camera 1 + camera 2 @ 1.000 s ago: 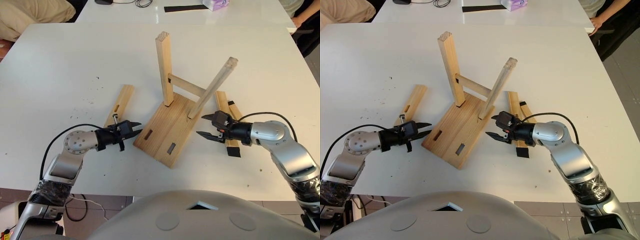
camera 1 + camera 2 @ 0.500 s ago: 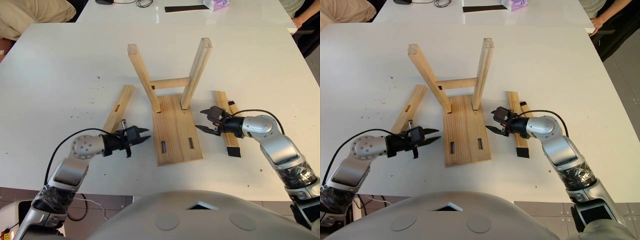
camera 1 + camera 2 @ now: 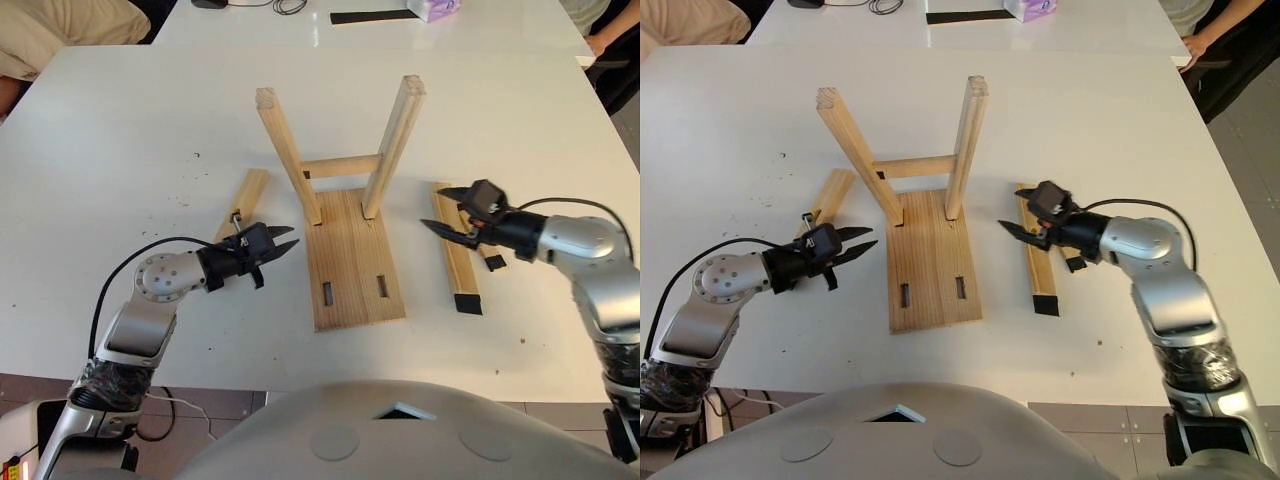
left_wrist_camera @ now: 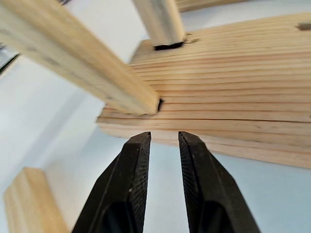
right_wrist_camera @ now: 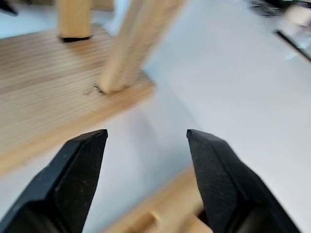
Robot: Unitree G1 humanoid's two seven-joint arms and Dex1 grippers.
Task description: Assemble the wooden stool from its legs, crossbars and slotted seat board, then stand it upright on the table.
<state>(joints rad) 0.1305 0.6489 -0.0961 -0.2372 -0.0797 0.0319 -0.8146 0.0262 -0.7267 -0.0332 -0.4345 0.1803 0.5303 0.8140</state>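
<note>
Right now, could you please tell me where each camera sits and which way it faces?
Left eye view: on the head, looking forward and down at the seat board; both arms, left gripper and right gripper, show.
Right eye view: its stereo twin, sharing that scene.
Left wrist view: left wrist, facing the board's edge past its own fingers.
Right wrist view: right wrist, facing the board and a leg past its fingers.

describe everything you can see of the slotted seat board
The seat board is a pale, rectangular wooden plank with lengthwise grain, lying flat on the white table. Two legs stand socketed at its far end, splayed apart and joined by a crossbar. Two dark slots near its near end are empty. The left gripper and right gripper flank it without touching.
</note>
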